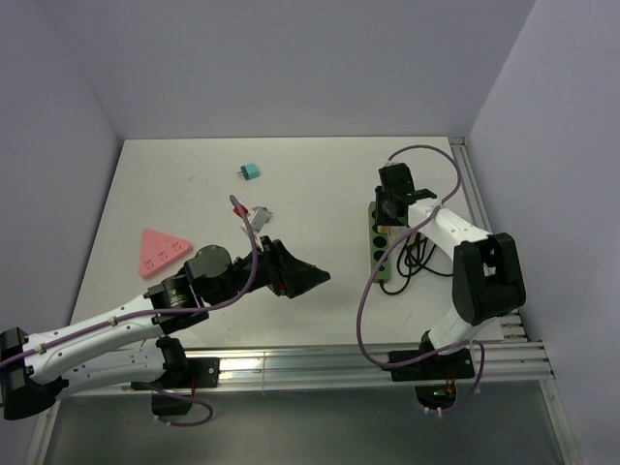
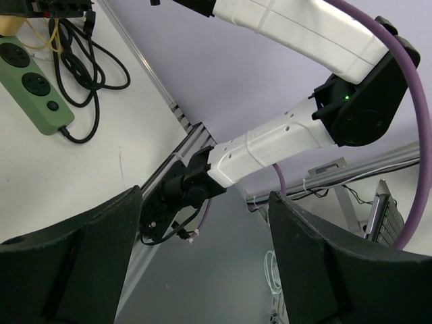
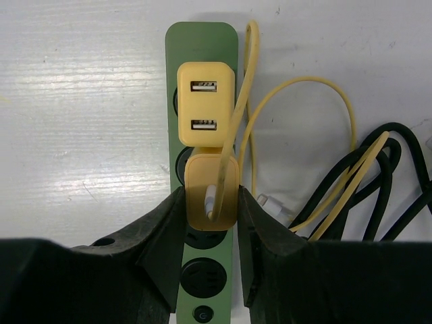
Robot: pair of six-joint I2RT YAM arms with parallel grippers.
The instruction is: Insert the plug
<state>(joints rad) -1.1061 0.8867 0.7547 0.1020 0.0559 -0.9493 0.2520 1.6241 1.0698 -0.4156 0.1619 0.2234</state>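
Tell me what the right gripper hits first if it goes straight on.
Probably the green power strip: the right gripper points down at it, the yellow plug it holds leading, beside the USB charger. Whether they already touch is unclear.

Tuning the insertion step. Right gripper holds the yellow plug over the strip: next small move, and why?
Probably press the plug straight down into the strip. The right gripper is shut on it, it hangs over the strip next to the charger, and the wrist view does not show its pins seated yet.
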